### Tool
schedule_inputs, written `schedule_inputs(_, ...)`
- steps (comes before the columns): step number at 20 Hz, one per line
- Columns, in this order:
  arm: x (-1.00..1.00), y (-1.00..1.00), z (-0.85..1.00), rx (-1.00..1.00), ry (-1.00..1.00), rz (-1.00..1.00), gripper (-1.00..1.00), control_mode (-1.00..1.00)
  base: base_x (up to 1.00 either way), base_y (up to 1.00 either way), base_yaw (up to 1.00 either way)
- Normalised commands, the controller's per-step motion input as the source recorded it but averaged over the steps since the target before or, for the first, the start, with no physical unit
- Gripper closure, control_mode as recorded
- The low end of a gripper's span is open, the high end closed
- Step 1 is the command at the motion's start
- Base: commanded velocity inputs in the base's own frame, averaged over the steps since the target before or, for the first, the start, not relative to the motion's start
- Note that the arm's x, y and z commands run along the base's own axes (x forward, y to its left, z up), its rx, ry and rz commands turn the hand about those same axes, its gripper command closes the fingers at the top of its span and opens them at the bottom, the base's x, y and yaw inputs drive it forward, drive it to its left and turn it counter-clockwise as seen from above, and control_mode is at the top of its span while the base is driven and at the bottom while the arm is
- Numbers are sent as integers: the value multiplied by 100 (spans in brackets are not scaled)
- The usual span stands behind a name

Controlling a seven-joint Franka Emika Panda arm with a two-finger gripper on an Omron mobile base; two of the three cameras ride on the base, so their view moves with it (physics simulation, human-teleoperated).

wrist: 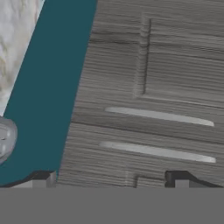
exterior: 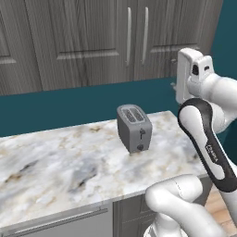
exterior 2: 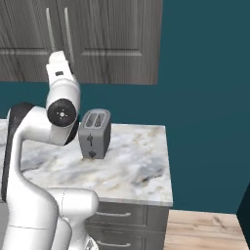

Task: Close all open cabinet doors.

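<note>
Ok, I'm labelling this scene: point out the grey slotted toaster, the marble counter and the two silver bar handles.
grey slotted toaster [exterior: 134,128], left base view, front side.
marble counter [exterior: 55,157], left base view, bare top.
silver bar handles [wrist: 159,115], hand view, one handle's middle.

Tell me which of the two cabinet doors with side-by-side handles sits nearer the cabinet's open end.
The right door, whose bar handle is the right one of the pair; its far edge ends the cabinet run, next to bare teal wall.

Small pale lettering runs along the arm's dark link, too small to be read.
</note>
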Motion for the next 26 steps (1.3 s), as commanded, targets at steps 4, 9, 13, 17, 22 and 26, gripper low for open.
schedule_inputs(4, -92, -10, 16, -13, 28, -3, -100, -100, 0, 0, 0)
schedule_inputs(9, -86, -9, 1, -11, 29, -6, -100, -100, 0, 0, 0)
schedule_inputs(13, -61, 0, 0, -5, 10, -1, -100, -100, 0, 0, 0)
schedule_inputs(17, -26, 3, 0, 0, 0, 0, -100, -100, 0, 0, 0)
schedule_inputs(22, -21, 1, 1, 0, 0, 0, -100, -100, 0, 0, 0)
schedule_inputs(26, -26, 0, 0, 0, 0, 0, -100, -100, 0, 0, 0)
